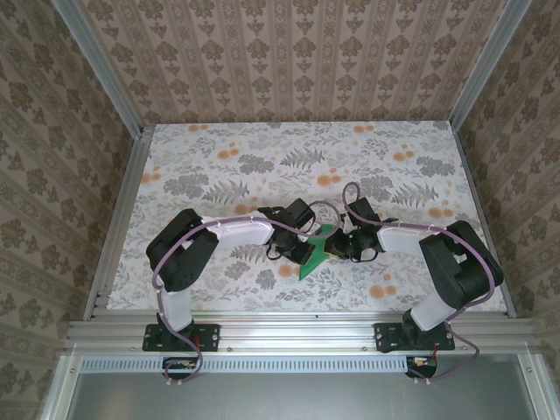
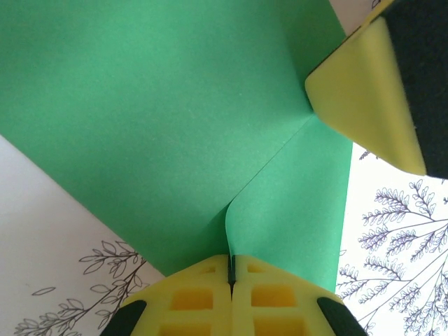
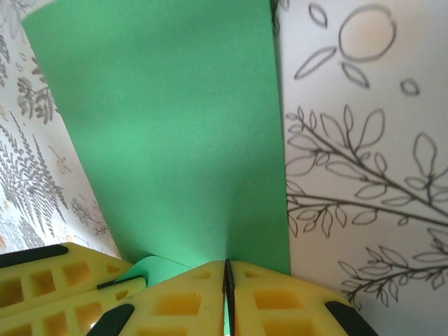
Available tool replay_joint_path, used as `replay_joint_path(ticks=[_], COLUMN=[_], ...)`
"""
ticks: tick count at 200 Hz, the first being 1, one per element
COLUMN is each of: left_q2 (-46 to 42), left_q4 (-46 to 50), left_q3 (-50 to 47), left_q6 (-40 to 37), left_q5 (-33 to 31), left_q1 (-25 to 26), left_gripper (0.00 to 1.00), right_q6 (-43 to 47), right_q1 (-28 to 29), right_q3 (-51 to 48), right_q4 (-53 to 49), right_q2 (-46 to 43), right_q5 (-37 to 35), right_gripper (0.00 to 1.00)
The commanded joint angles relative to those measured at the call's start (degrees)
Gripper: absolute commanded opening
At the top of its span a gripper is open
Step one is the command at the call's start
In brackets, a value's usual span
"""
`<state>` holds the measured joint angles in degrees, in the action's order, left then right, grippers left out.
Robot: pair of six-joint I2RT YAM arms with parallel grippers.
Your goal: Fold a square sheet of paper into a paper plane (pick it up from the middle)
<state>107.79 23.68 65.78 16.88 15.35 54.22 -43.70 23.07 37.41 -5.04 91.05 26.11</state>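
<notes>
Green square sheet of paper [image 2: 175, 126]: creased, spreading ahead of your jaws.
Left jaws: clamped on its fold.
Right jaws: slightly open at its edge.

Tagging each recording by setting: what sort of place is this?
Probably a lab robot cell: floral table fenced by aluminium rails, wallpapered panels around it, bolted left arm and right arm at green paper.

The square sheet of paper [image 1: 308, 261] is bright green, bent along one crease.

Bright, diffuse light w/ soft shading across green paper [image 2: 161, 126]; wrist pics slightly soft close-up.
</notes>
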Motion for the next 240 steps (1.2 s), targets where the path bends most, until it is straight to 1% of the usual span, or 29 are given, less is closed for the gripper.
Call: replay_joint_path(ticks=[1,21,54,71,138,179,190,213,240], left_q2=[1.1,1.1,0.6,0.5,0.6,0.1,0.1,0.0,0.1], left_q4=[1.9,1.9,2.4,2.5,2.4,1.9,1.8,1.6,1.3], left_q3=[-1.8,-1.9,-2.0,-1.9,-2.0,-2.9,-3.0,-3.3,-3.4], left_q6=[0.5,0.7,0.8,0.9,1.3,2.0,2.1,2.5,2.7], left_q5=[-3.1,-3.2,-3.8,-4.1,-4.6,-5.1,-5.2,-5.8,-5.9], left_q1=[0.2,0.3,0.4,0.4,0.4,0.5,0.5,0.5,0.5], left_gripper=[0.0,0.0,0.0,0.0,0.0,0.0,0.0,0.0,0.0], right_q6=[0.9,1.8,1.4,1.2,0.6,1.2,1.3,0.8,-3.6], right_q1=[-0.4,-0.8,-1.4,-1.6,-1.6,-1.7,-1.8,-1.7,-0.3], right_q3=[-0.9,-0.8,-0.9,-0.5,-2.5,-2.3,-2.1,-2.1,-4.8], right_q4=[-1.4,-2.0,-2.3,-1.8,1.7,1.3,0.6,-1.4,2.7], right_q2=[2.5,1.9,-4.6,-5.7,-0.4,1.7,0.7,-4.9,-10.1], right_q5=[-2.7,-2.1,0.3,2.1,-0.2,-1.5,-1.2,-0.4,2.3], right_gripper=[0.12,0.12,0.13,0.13,0.12,0.11,0.11,0.12,0.12])
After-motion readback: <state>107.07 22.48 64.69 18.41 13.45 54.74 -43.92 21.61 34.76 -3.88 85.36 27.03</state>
